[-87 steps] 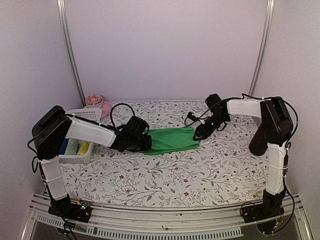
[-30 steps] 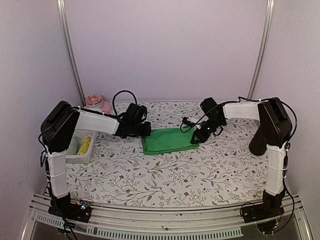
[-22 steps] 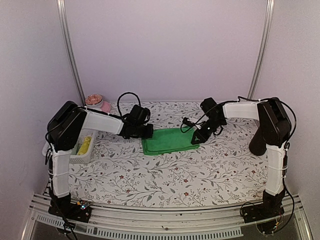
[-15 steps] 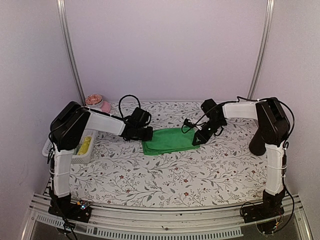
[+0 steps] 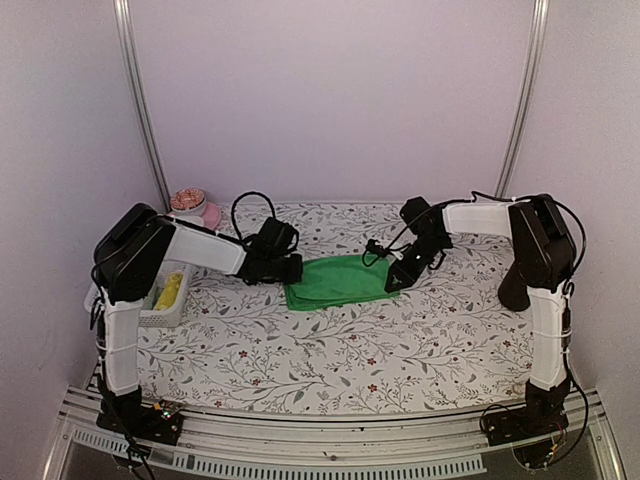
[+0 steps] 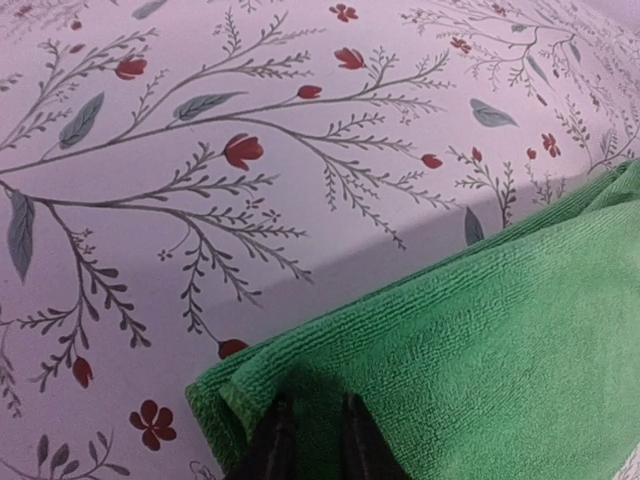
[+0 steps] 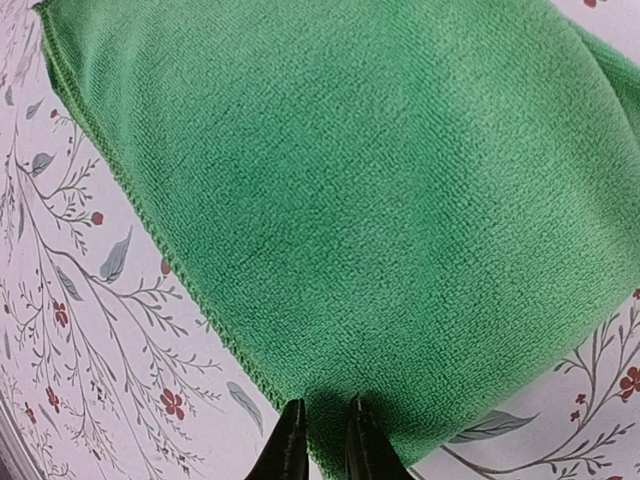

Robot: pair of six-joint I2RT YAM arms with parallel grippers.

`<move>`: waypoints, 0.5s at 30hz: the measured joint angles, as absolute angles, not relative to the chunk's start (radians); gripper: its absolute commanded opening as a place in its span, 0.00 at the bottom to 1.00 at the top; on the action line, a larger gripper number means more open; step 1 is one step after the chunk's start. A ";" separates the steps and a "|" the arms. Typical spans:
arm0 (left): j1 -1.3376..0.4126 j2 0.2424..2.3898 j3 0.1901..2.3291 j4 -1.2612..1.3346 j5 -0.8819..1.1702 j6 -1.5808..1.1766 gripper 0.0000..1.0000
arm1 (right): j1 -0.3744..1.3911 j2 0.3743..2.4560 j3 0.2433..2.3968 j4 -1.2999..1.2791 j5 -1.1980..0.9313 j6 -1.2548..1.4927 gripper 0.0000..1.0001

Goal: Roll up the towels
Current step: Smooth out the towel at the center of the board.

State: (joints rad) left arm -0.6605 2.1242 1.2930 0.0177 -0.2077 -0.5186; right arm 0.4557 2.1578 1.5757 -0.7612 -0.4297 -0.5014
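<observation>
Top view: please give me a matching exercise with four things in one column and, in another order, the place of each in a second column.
Things
1. green towel
2. pink bowl
3. basket
4. right gripper

Places
a. far left corner of the table
b. at the towel's right end
c. left edge, nearer than the bowl
d. middle of the table

Pairs: 1-d, 2-a, 3-c, 4-b
</observation>
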 measured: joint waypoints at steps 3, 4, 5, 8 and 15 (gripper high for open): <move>-0.668 2.105 1.293 -0.006 -0.210 -0.509 0.43 | 0.456 2.152 1.601 -0.789 -0.432 -0.513 0.30; -0.670 2.096 1.293 -0.017 -0.214 -0.505 0.47 | 0.455 2.149 1.612 -0.796 -0.432 -0.511 0.30; -0.672 2.086 1.295 -0.029 -0.217 -0.501 0.50 | 0.454 2.145 1.629 -0.802 -0.433 -0.511 0.30; -0.680 2.061 1.314 -0.055 -0.226 -0.484 0.51 | 0.444 2.136 1.718 -0.810 -0.434 -0.499 0.30; -0.733 1.990 1.329 -0.064 -0.263 -0.458 0.38 | 0.384 2.156 1.958 -0.765 -0.421 -0.440 0.38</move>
State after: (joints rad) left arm -0.7330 1.9900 1.3289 -0.0639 -0.2630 -0.4576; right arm 0.3843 2.1555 1.9583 -0.7650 -0.4213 -0.4400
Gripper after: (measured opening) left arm 0.439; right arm 0.361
